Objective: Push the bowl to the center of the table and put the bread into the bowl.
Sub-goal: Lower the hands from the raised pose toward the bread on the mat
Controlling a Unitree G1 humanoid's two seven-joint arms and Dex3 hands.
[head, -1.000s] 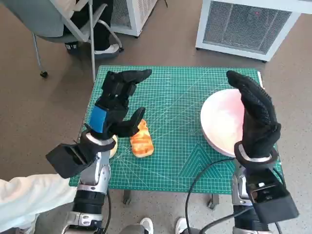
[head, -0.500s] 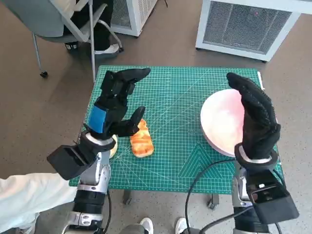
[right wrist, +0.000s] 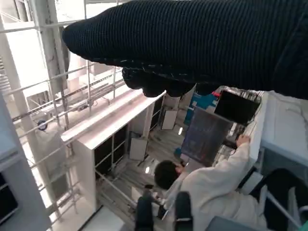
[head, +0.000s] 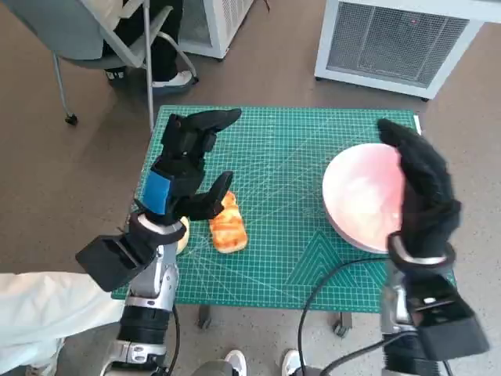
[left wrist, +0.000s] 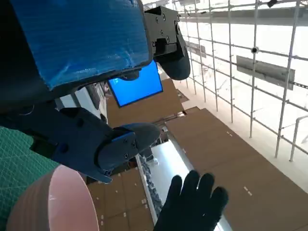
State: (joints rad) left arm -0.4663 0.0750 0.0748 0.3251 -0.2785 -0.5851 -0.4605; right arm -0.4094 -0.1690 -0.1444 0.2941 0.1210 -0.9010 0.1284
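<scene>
Right hand (head: 419,192) raised beside the bowl (head: 362,196), gloved fingers (head: 403,141) extended and held together as a flat paddle, gripping nothing; palm turned toward the bowl's outer rim, at the side away from the surface centre. Judged purpose of this posture: a broad contact face for a sideways push, not a grasp. Contact between glove and rim not confirmable from the head view, since the hand overlaps the bowl's far edge. Bowl itself pink, upright, empty, resting near the right edge of the green cutting mat (head: 282,157) covering the surface, well apart from the centre; push step judged not yet done. Left hand (head: 184,176) lifted above the mat, fingers (head: 205,125) spread apart and holding nothing, thumb tip high above the bread (head: 226,223). Bread lying flat on the mat directly below and beside those fingers, not gripped, well apart from the bowl. Judged reason for the left-hand position: staged over the bread, ready for a pinch once the bowl reaches the centre. Left wrist view: taped hand back, spread black fingers, pink bowl rim and the gloved right hand beyond. Right wrist view: glove only, a seated person in the background. Main risk in the push: bowl rotating instead of sliding straight.
</scene>
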